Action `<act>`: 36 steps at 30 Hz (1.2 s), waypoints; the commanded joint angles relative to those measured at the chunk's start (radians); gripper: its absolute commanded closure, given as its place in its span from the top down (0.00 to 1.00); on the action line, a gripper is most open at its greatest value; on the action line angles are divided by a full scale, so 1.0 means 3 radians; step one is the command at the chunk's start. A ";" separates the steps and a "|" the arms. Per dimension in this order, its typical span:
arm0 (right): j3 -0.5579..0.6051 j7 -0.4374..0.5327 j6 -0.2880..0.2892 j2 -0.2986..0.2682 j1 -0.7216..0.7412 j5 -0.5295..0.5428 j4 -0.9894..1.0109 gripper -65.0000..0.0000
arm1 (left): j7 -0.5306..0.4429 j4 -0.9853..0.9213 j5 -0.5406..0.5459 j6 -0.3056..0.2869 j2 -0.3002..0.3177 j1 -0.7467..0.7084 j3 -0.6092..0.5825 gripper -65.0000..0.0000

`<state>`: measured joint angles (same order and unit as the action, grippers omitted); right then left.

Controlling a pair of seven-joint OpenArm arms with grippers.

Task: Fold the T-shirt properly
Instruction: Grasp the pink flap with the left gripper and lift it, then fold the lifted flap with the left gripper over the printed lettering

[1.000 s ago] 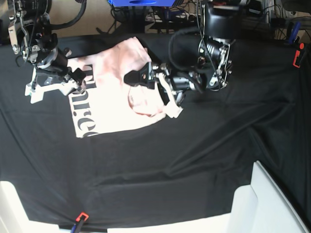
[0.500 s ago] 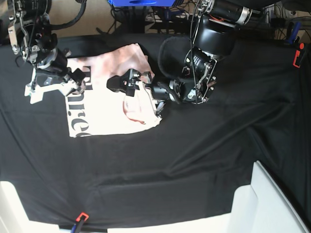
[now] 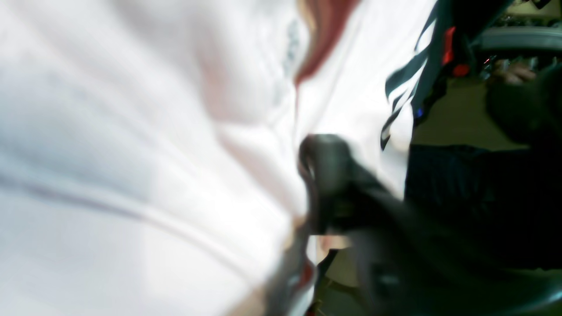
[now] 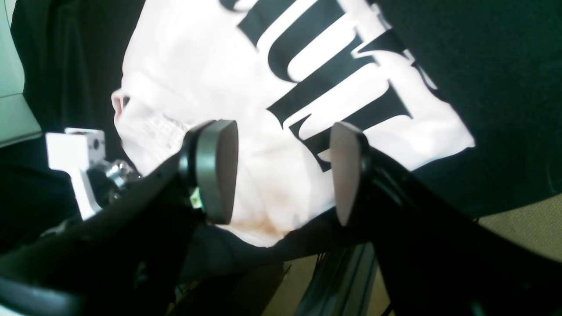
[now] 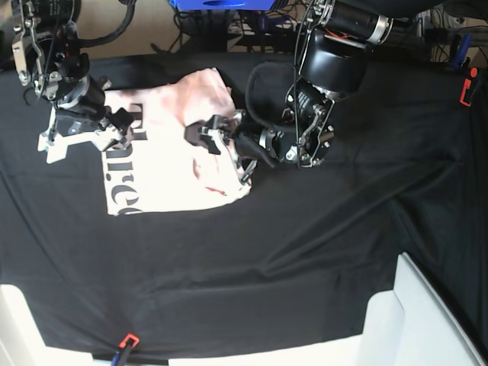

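We found the T-shirt [image 5: 164, 156] partly folded on the black cloth [image 5: 305, 252], lettering up along the edge nearest the right gripper [image 5: 114, 126], with the opposite side doubled over and bunched under the left gripper [image 5: 217, 137].

Left gripper: it sat on the doubled pink layer. Its wrist view was blurred and filled with pale fabric [image 3: 131, 153] pressed close to the lens; we could not tell whether the jaws had closed on fabric or merely rested on it.

Right gripper: its jaws stood moderately apart with nothing between them, poised just above the shirt's lettered corner [image 4: 333, 87]. No fabric touched either pad [image 4: 219, 171].

Risks, in our judgement:
- If the left gripper had pinched more than one layer, any pull would have dragged the whole shirt toward it and undone the fold.
- If it held nothing, the bunched edge would have stayed creased and the fold uneven.
- The lettered corner below the right gripper was unpinned; a tug from the far side could have slid it off line.
- The black cloth was itself wrinkled, so a low grasp could have caught it along with the shirt.
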<state>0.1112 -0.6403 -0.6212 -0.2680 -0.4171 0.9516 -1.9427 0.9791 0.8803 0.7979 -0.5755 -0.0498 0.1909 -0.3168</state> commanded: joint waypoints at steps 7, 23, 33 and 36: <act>-0.0020 0.0045 0.0028 -0.0035 0.0027 0.0017 -0.0053 0.49 | -0.0008 0.0071 -0.0713 -0.0028 -0.0118 0.0051 0.0005 0.00; -0.0020 0.0045 0.0028 -0.0040 0.0068 0.0012 -0.0048 0.49 | 0.0053 0.0060 -0.1138 -0.0028 0.0639 0.0456 -0.0005 0.00; -0.0020 0.0040 0.0028 -0.0040 0.0104 0.0012 -0.0048 0.49 | 0.0217 0.0224 -0.2795 -0.0033 0.0516 0.0778 -0.0327 0.00; -0.0020 0.0040 0.0028 -0.0040 0.0104 0.0012 -0.0048 0.49 | 0.0217 0.0219 -0.3240 -0.0033 0.0434 0.0860 -0.0583 0.00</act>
<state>0.1108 -0.6392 -0.6212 -0.2729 -0.3897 0.9512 -1.9408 1.0233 0.9413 -0.1345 -0.6056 0.0628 0.4294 -0.4969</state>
